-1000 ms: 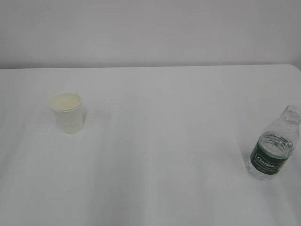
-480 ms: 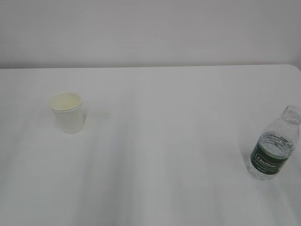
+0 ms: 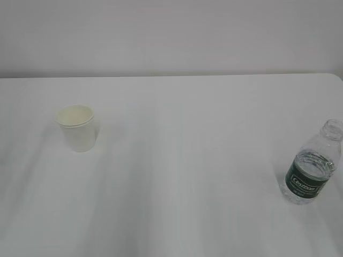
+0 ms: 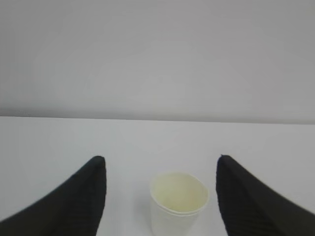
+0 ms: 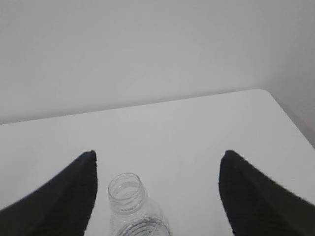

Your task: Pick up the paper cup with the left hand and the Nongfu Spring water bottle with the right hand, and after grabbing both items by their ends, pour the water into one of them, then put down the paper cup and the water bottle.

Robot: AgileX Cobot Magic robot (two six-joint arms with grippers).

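Neither arm showed from the outside camera. The left hand (image 4: 160, 164) hung well above the tabletop with its two black jaws spread wide and nothing between their tips. The right hand (image 5: 158, 160) was posed alike, jaws wide apart, gripping nothing.

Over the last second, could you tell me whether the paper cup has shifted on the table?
No. The paper cup stands upright at the same distance from the table's far edge as before.

A: Where is the exterior camera looking from?
B: It's looking down at a slant across the table (image 3: 187, 134) toward twelve o'clock.
A: And the wrist cameras?
B: They're sitting lower and closer, each sharing one object with it: the paper cup (image 4: 178, 201), the bottle (image 5: 133, 206).
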